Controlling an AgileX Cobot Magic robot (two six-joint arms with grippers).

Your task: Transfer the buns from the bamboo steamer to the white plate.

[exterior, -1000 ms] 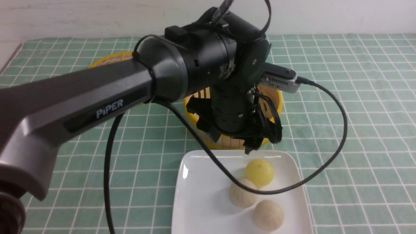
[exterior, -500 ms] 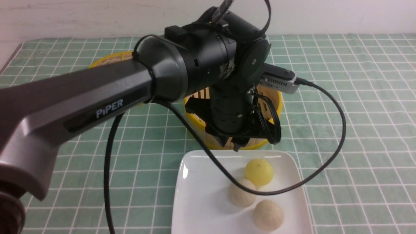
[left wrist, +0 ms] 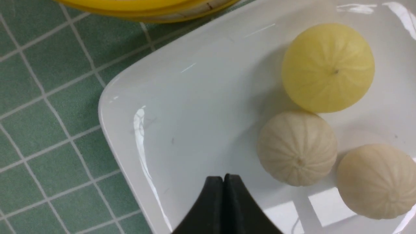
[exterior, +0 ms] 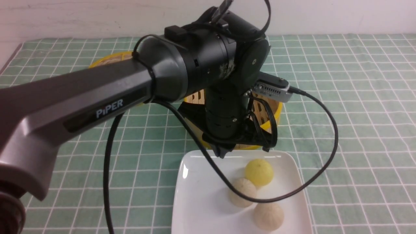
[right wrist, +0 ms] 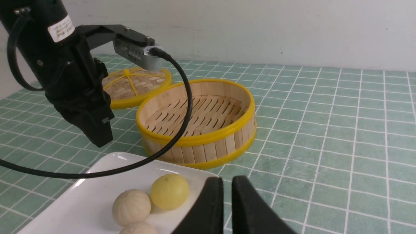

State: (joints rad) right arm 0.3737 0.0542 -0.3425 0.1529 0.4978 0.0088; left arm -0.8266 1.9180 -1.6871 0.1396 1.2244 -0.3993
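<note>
Green checked tablecloth (exterior: 357, 130): the yellow bun (exterior: 259, 172) and cream bun (exterior: 242, 192) rest touching on the white plate (exterior: 201, 195), and the bamboo steamer (right wrist: 208, 136) just behind the plate is bare. My left gripper (left wrist: 223, 182) hangs pinched shut and empty over the plate's far edge, the right gripper (right wrist: 227, 195) likewise closed beside the plate. I'd lift the left arm straight up, keeping the slack cable (exterior: 325, 169) off the buns.

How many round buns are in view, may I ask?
3, all on the glossy white square plate: yellow bun nearest the bamboo steamer, cream bun beside it, tan bun at the plate's near edge.
</note>
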